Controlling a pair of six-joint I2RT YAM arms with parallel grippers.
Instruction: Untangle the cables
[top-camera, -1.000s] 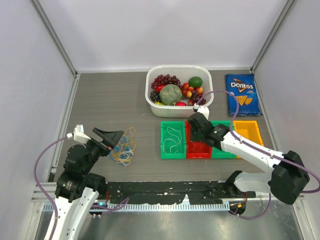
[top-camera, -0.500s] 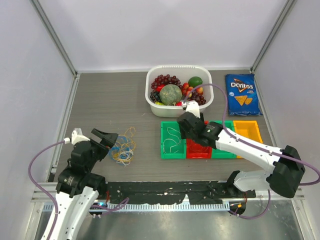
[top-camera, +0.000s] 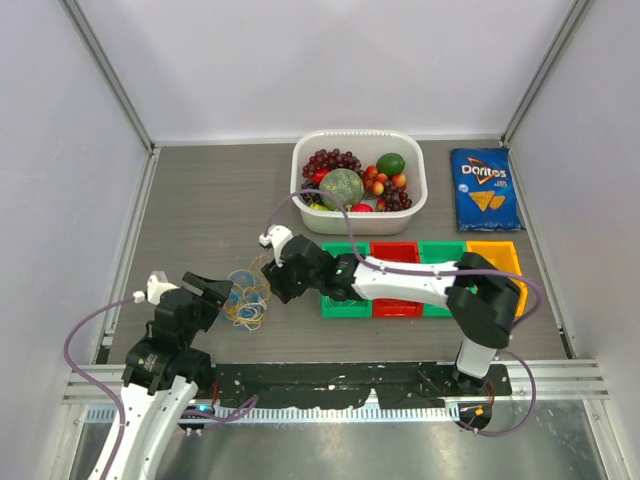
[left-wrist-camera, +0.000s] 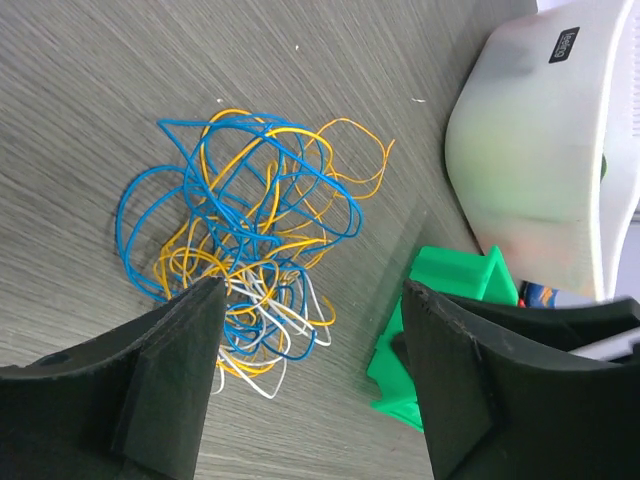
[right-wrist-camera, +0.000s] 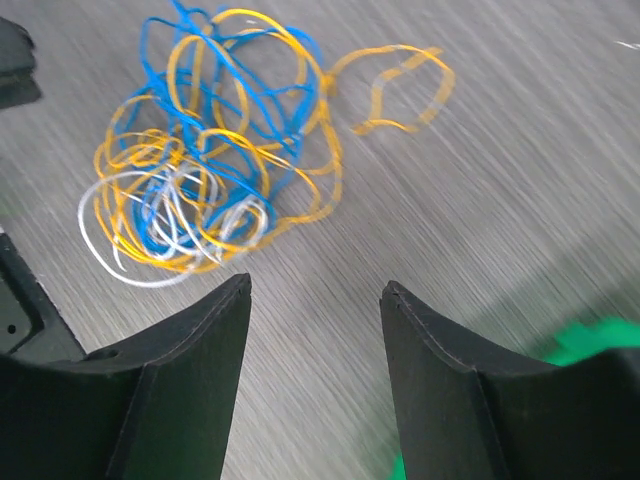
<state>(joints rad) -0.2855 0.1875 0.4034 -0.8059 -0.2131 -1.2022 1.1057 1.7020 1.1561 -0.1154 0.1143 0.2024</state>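
The cables (top-camera: 247, 296) lie in one tangle of thin blue, orange-yellow and white loops on the grey table, left of the bins. My left gripper (top-camera: 214, 291) hovers at the tangle's near-left side, open and holding nothing. In the left wrist view the cables (left-wrist-camera: 245, 250) lie ahead of the left gripper (left-wrist-camera: 312, 288), partly behind its left finger. My right gripper (top-camera: 272, 285) reaches across from the right to the tangle's right edge, open and empty. In the right wrist view the cables (right-wrist-camera: 205, 170) lie just beyond the right gripper (right-wrist-camera: 315, 284), up and to the left.
A white basket (top-camera: 410, 210) of fruit stands at the back centre, with a Doritos bag (top-camera: 482, 187) to its right. A row of bins, green (top-camera: 335, 307), red (top-camera: 396, 250), green (top-camera: 441, 250) and orange (top-camera: 497, 256), lies under the right arm. The left wrist view shows the basket (left-wrist-camera: 540, 150) and the green bin (left-wrist-camera: 450, 285).
The right arm swung left from over the red bin to the tangle, and its jaws opened. The left gripper dropped lower and nearer, its jaws a little narrower.
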